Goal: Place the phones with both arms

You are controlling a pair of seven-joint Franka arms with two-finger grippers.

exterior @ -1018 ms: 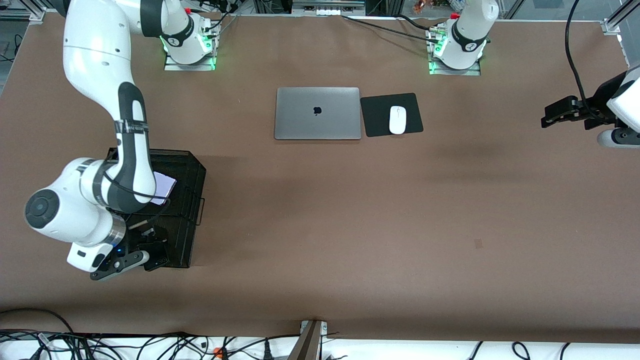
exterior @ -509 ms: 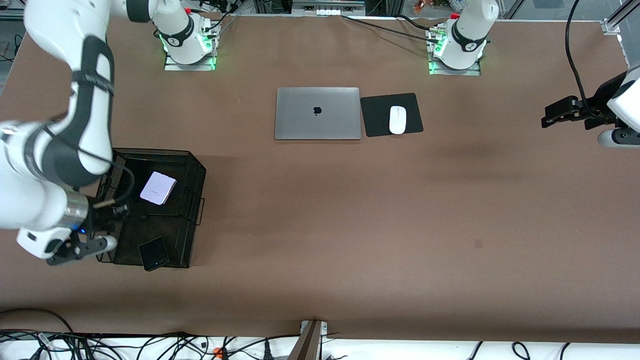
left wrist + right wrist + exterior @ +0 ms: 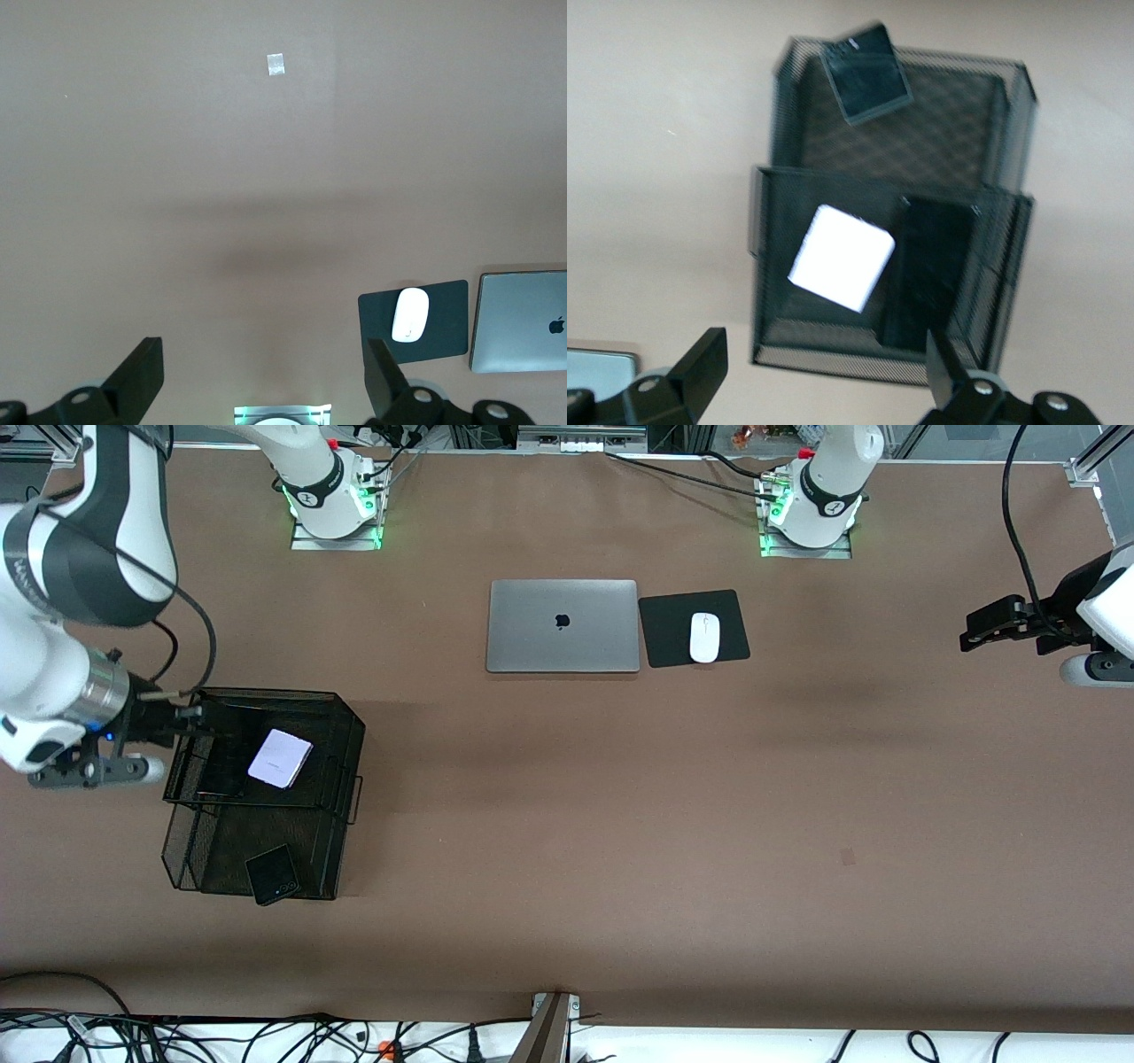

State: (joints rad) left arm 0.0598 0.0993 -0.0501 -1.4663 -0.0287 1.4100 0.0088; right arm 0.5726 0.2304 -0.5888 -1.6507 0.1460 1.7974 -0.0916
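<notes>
A black mesh two-tier rack point(image 3: 341, 731) stands toward the right arm's end of the table. The small pale lavender phone point(image 3: 280, 759) lies on its upper tier, with the long black slab phone point(image 3: 220, 769) beside it. The small black phone point(image 3: 272, 874) leans on the lower tier's front rim. All three show in the right wrist view: lavender point(image 3: 842, 257), slab point(image 3: 930, 266), small black point(image 3: 866, 73). My right gripper point(image 3: 182, 716) is open and empty, raised over the rack's edge point(image 3: 819, 372). My left gripper point(image 3: 979, 627) waits open and empty at the left arm's end point(image 3: 261, 381).
A closed silver laptop point(image 3: 563, 626) lies mid-table near the bases, with a white mouse point(image 3: 704, 638) on a black pad point(image 3: 666, 631) beside it. A small tape mark point(image 3: 847, 856) is on the brown table. Cables run along the front edge.
My right arm has lifted away from the rack's lower tier and swung toward its base end, leaving the small black phone on the lower tier. The left arm has not moved.
</notes>
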